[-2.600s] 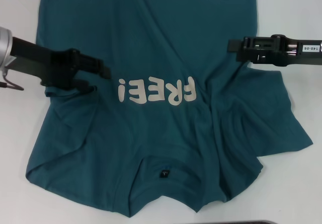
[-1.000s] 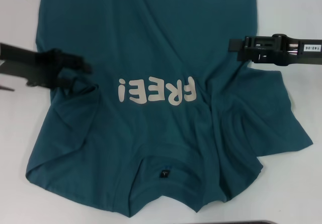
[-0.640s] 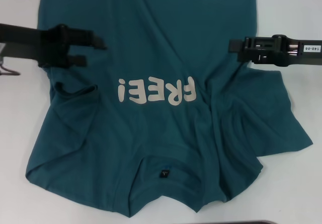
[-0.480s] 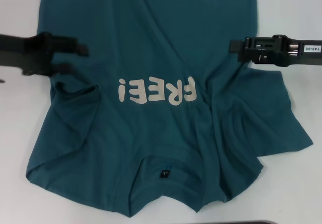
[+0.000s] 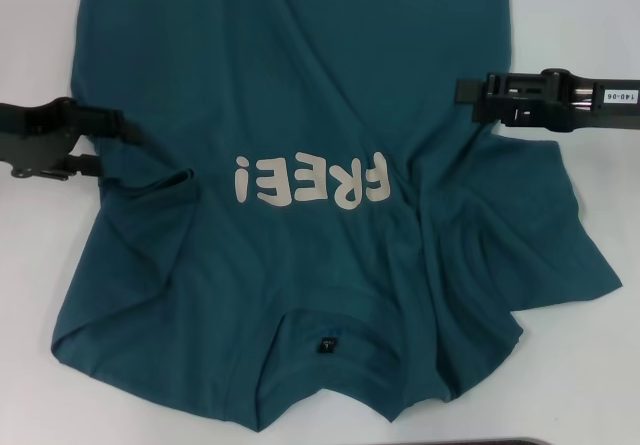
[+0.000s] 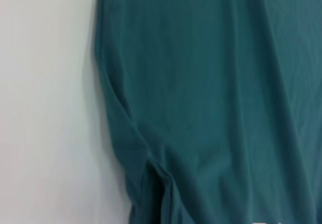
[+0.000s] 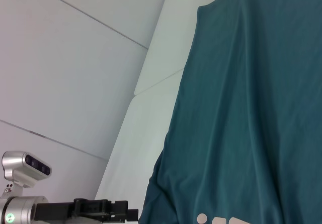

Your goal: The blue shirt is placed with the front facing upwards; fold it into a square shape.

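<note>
Beyond frame top, blue shirt [image 5: 300,115] hem

A plain white table [image 5: 40,295] fills the head view's margins, with bare surface showing from seven to ten o'clock and again from one to five o'clock. A thin dark strip [image 5: 520,442] lies along the frame's edge at about five o'clock; what it is cannot be told. In the right wrist view, pale wall panels [image 7: 75,63] with thin seams stand behind the table [image 7: 146,133].
</note>
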